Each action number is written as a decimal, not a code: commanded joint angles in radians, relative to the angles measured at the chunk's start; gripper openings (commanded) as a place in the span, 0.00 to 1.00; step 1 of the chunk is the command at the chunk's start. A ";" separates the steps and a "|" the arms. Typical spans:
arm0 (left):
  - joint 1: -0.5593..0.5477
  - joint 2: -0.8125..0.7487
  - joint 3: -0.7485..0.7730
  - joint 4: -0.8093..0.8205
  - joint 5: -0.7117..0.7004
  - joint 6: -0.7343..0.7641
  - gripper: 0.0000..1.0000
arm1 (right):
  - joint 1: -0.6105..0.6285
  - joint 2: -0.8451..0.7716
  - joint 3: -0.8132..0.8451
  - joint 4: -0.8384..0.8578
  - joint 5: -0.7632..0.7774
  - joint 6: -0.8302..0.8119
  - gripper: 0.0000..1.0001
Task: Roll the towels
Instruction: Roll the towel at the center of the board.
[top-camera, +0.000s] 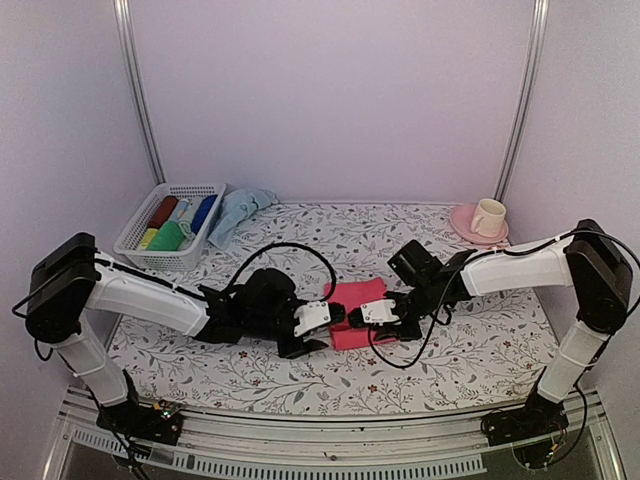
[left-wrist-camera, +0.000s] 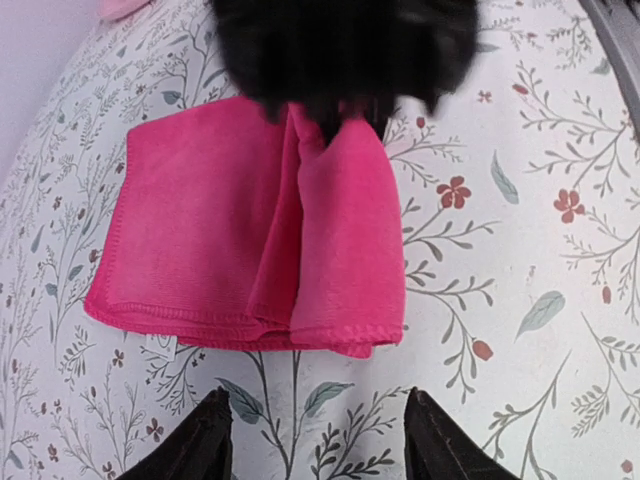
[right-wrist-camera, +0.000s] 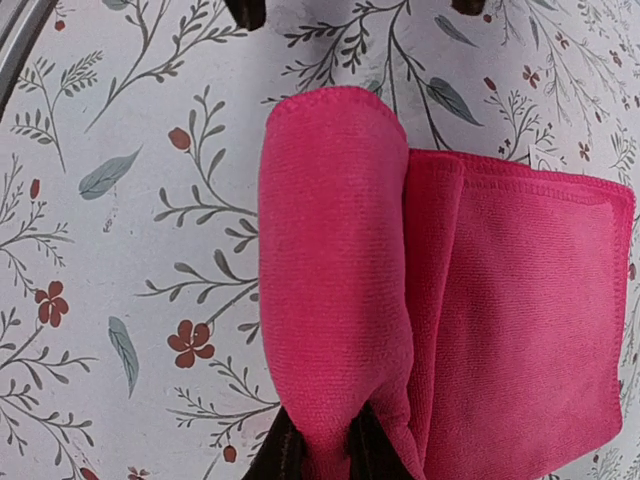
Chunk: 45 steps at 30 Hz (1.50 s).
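The bright pink towel (top-camera: 356, 310) lies in the middle of the table, its near edge partly rolled over. In the right wrist view the roll (right-wrist-camera: 335, 280) runs away from my right gripper (right-wrist-camera: 325, 455), which is shut on its end fold. In the left wrist view the towel (left-wrist-camera: 250, 230) lies just beyond my left gripper (left-wrist-camera: 315, 435), which is open, empty and short of its edge. My left gripper (top-camera: 318, 325) and right gripper (top-camera: 372, 318) flank the towel. The pale blue towel (top-camera: 238, 212) lies crumpled at the back left.
A white basket (top-camera: 135, 245) at the back left holds red, yellow, green and dark blue rolls. A cream cup (top-camera: 488, 216) stands on a pink saucer (top-camera: 462, 225) at the back right. The table has a floral cloth (top-camera: 480, 340).
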<state>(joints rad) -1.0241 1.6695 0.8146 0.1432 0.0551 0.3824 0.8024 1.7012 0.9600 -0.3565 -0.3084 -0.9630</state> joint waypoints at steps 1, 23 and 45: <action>-0.053 -0.016 -0.066 0.192 -0.110 0.105 0.58 | -0.017 0.075 0.087 -0.215 -0.131 0.029 0.15; -0.211 0.203 0.015 0.355 -0.308 0.335 0.57 | -0.069 0.368 0.390 -0.544 -0.274 0.056 0.16; -0.211 0.345 0.083 0.308 -0.373 0.351 0.24 | -0.071 0.381 0.396 -0.562 -0.284 0.030 0.16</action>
<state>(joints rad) -1.2270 1.9900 0.8822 0.4896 -0.3344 0.7383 0.7219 2.0266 1.3682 -0.8536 -0.5823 -0.9203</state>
